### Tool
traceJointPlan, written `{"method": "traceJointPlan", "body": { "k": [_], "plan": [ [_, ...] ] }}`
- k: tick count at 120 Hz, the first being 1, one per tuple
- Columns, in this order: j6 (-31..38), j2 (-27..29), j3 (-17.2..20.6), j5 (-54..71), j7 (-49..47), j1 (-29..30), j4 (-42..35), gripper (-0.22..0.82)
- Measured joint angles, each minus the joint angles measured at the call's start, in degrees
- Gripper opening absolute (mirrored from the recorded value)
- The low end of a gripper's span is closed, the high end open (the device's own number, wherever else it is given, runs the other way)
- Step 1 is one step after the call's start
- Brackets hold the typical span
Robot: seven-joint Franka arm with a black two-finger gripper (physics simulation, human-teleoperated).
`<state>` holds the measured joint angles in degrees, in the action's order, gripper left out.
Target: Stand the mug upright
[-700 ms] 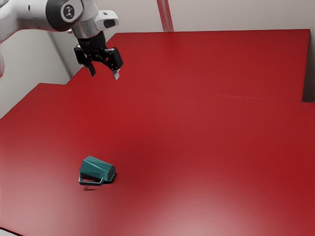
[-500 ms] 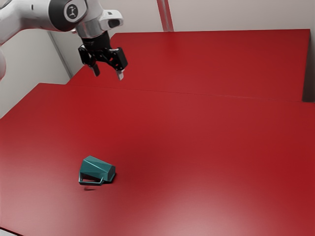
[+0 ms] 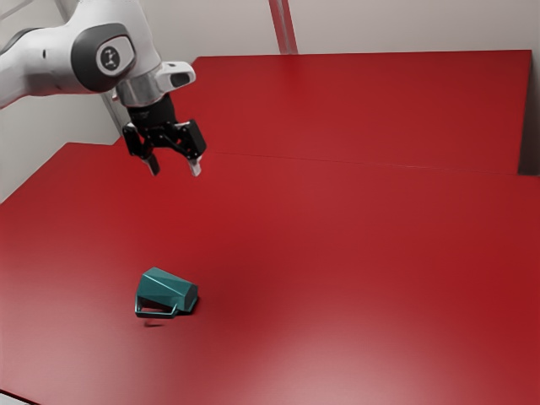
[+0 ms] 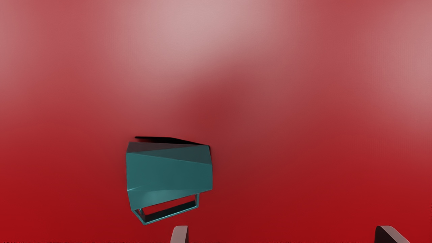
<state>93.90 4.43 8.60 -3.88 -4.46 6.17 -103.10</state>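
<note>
Here, the empty gripper (image 3: 175,171) hangs wide open, the toppled mug (image 3: 169,289) amid tabletop (image 3: 337,253), well inside its edges.

Arm (image 3: 72,63) is running off exterior view's left and top edges; its emblem (image 3: 110,58) is showing too small to read. Surface (image 3: 337,253) is spilling past left, right, bottom edges there. Wrist view's bottom edge is cropping tool's (image 3: 175,171) fingers (image 4: 180,234). Mug's (image 3: 169,291) underside is showing.

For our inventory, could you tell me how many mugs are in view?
1: a teal mug, lying on its side on the red table, below the raised gripper.
</note>
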Motion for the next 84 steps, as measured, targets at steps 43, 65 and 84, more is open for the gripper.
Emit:
{"method": "traceJointPlan", "body": {
  "k": [43,65,84],
  "plan": [
    [6.86,0.72,-0.27,-12.19,7.96,11.82,-13.53,0.60],
    [6.37,-0.07,-0.33,-14.95,14.69,17.97,-18.35,0.60],
    [6.99,-0.68,-0.33,-17.58,22.71,23.13,-21.99,0.60]
  ]
}}
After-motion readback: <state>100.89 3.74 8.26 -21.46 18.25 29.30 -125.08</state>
